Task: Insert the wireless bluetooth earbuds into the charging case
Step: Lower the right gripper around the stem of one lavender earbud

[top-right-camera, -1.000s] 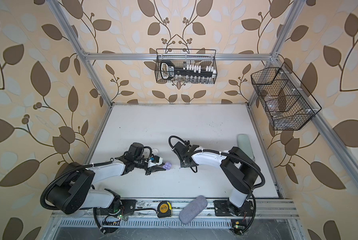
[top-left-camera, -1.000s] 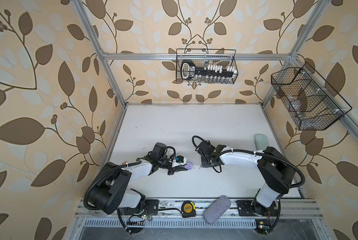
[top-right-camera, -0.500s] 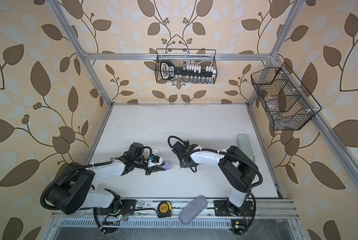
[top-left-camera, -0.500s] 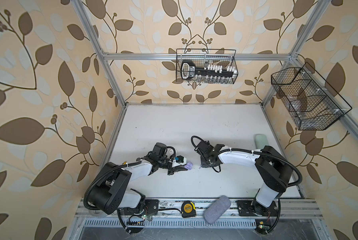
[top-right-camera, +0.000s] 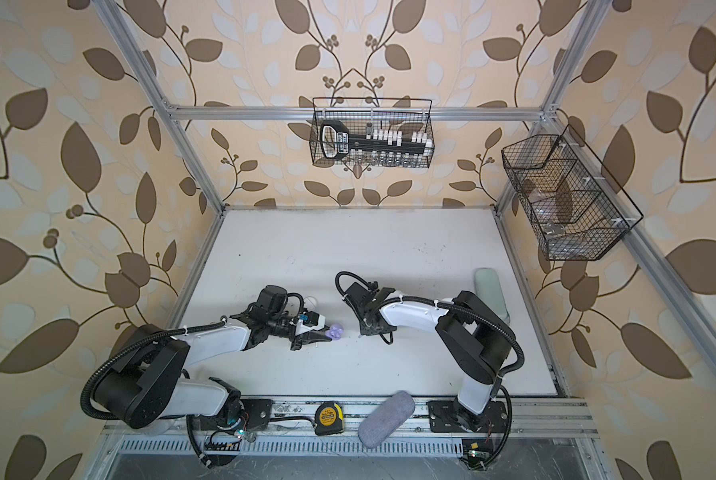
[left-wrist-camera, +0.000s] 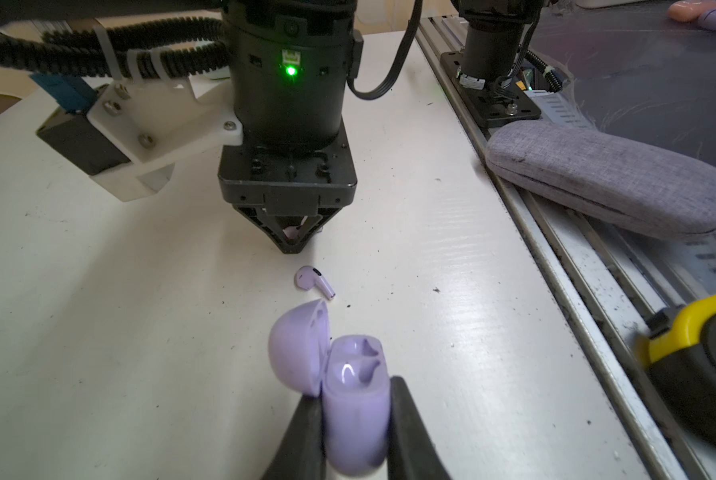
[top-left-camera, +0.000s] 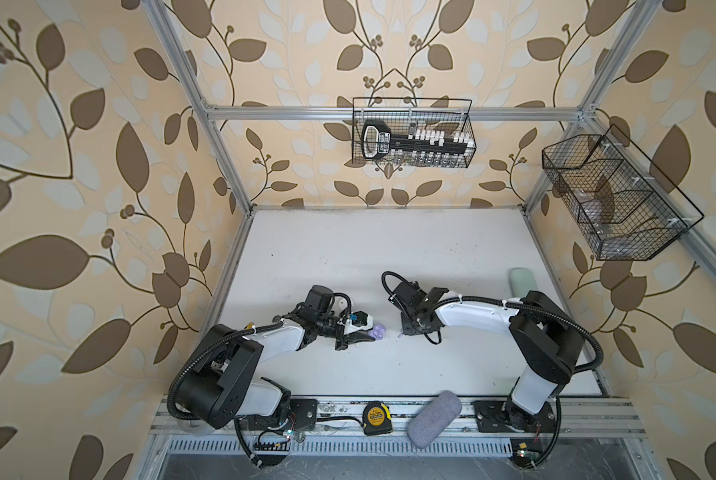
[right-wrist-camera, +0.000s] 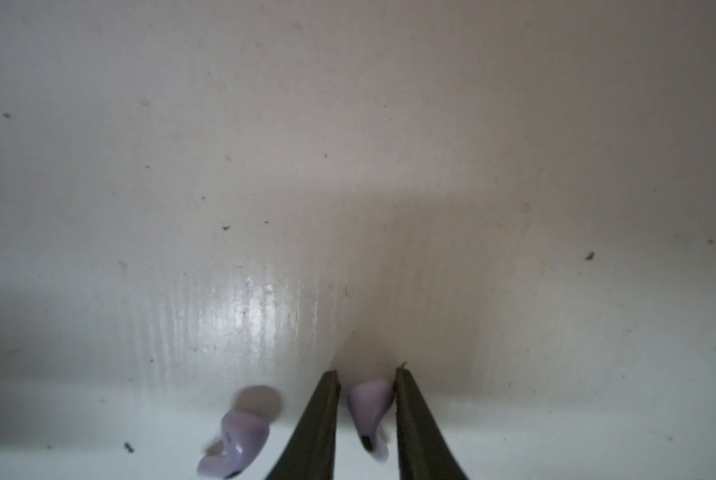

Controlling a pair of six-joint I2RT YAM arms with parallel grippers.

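Observation:
My left gripper (left-wrist-camera: 354, 392) is shut on the lavender charging case (left-wrist-camera: 356, 432), gripped by its sides just above the white table (left-wrist-camera: 140, 332). Its lid (left-wrist-camera: 298, 349) stands open and both sockets are bare. In both top views the case (top-left-camera: 377, 331) (top-right-camera: 335, 331) sits at the left fingertips. My right gripper (right-wrist-camera: 367, 372) points down at the table close by. A lavender earbud (right-wrist-camera: 370, 403) stands between its fingers, touching one, with a small gap to the other. A second lavender earbud (right-wrist-camera: 239, 436) (left-wrist-camera: 312, 282) lies loose between the right gripper (left-wrist-camera: 296, 245) and the case.
A grey fabric case (top-left-camera: 433, 417) and a yellow tape measure (top-left-camera: 375, 413) lie on the front rail. A pale green case (top-left-camera: 522, 280) rests at the table's right edge. Wire baskets (top-left-camera: 412, 133) (top-left-camera: 614, 199) hang on the back and right walls.
My right gripper's jaws have narrowed a little around the earbud and its wrist has edged slightly left. The left arm holds still with the case.

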